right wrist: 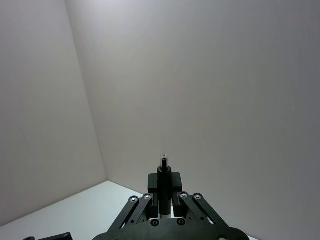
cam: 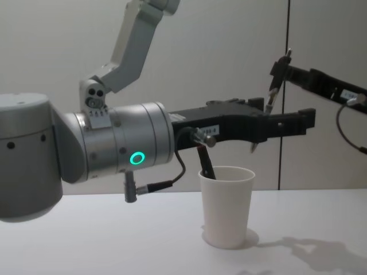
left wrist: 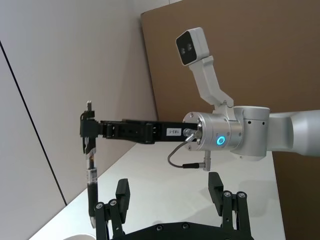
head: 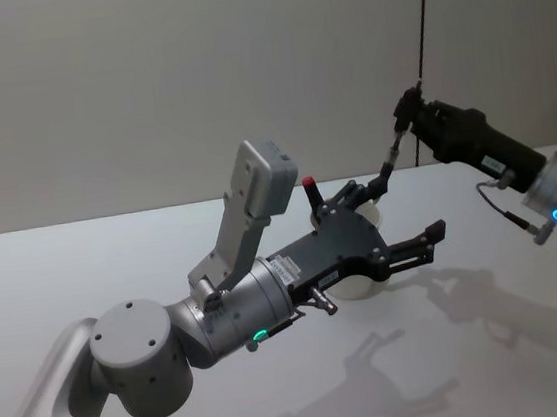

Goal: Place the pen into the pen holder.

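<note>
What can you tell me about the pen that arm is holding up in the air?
The pen is slim and mostly black, with a clear stretch of barrel and a small metal tip at top. It hangs nearly upright, pinched near its upper end by the right gripper, well above the table. In the chest view it sits up and right of the white cup, touching nothing else.

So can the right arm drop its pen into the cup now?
Probably not yet. The right gripper holds the pen high, off to the side of the cup, and the open left gripper hangs between them.
</note>
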